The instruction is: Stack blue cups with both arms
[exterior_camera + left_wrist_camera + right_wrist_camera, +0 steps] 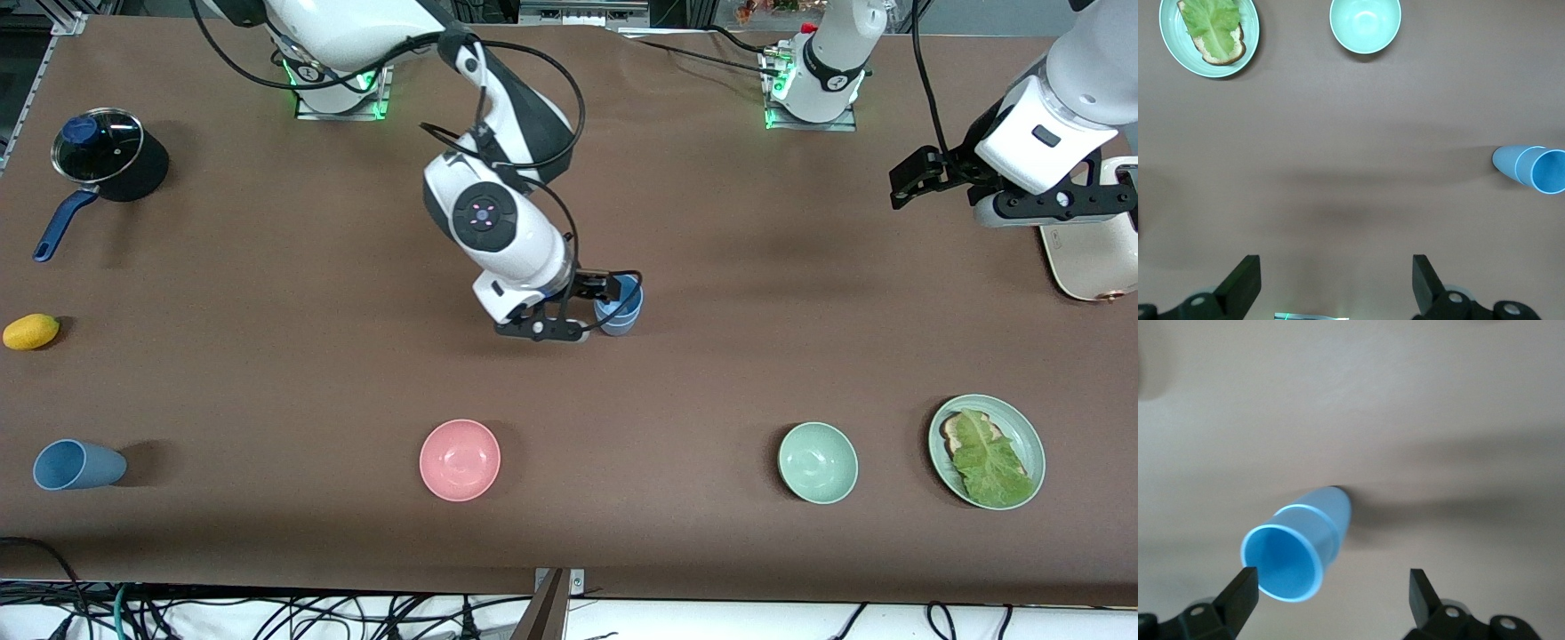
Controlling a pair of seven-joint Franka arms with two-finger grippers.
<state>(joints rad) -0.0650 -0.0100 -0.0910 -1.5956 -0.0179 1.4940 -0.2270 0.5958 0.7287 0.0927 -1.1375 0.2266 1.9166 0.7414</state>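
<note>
Blue cups [620, 307] sit one inside the other in the middle of the front view, a mid-blue one in a paler one. The stack stands on the brown table [267, 373].

The right gripper [1328, 583] is up in the air near the stack. Its two black fingers [1238, 590] are spread wide, with nothing between them. It is not squeezing the cups.

The left gripper [1337, 273] waits up in the air over the left arm's end of the table, in an upper corner of the front view. Its fingers are wide apart too, and it has nothing in them.

One more blue cup [76, 465] lies on its side low in the front view, at the right arm's end of the table.

A pink bowl [460, 460] and a pale green bowl [818, 462] sit nearer to the front camera than the stack. Beside the green bowl is a green plate [1031, 436] with bread and a lettuce leaf [991, 462] on it.

A black pot [111, 156] with a glass lid and a blue handle is near the top of the front view, at the right arm's end.
</note>
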